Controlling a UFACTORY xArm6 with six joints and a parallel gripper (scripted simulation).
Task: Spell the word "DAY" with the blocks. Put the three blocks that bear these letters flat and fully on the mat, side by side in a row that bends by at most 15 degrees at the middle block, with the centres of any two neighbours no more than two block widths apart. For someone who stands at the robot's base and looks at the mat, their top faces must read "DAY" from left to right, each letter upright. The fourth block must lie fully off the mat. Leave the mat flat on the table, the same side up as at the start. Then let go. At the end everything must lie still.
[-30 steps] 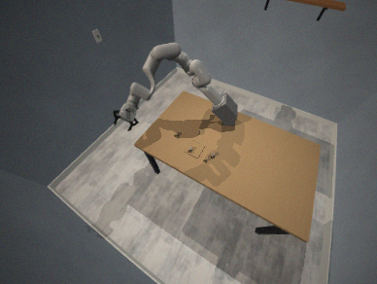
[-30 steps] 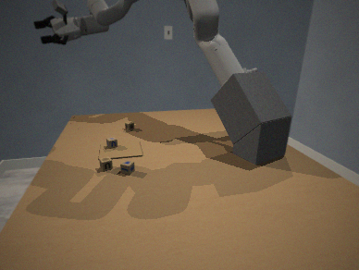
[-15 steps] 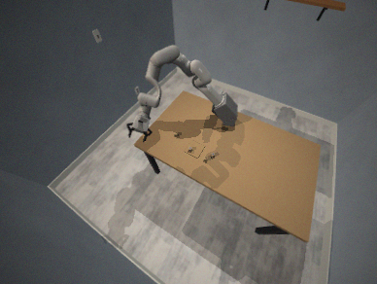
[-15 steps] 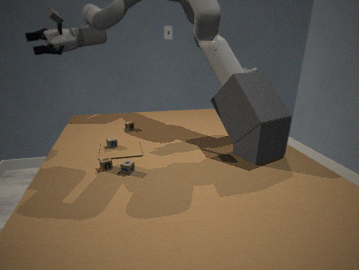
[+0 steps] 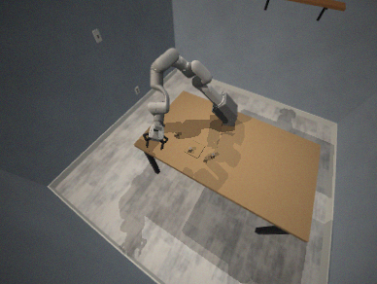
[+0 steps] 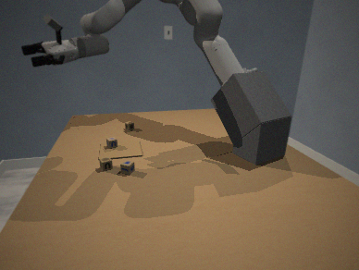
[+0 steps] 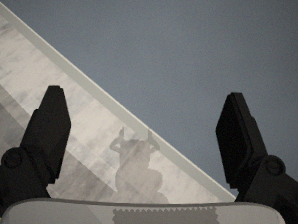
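The blocks (image 6: 111, 143) bear dark blue marks on their faces, too small to read as letters.

Blue-grey walls (image 5: 73, 97) enclose a mottled grey floor (image 5: 160, 219) with a pale border; a wall plate (image 5: 97, 35) sits at 11 o'clock; a wooden shelf (image 5: 321, 4) (on dark brackets) at 1 o'clock.

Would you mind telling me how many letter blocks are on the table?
4: one on the mat, one behind it, and two side by side by its near edge.
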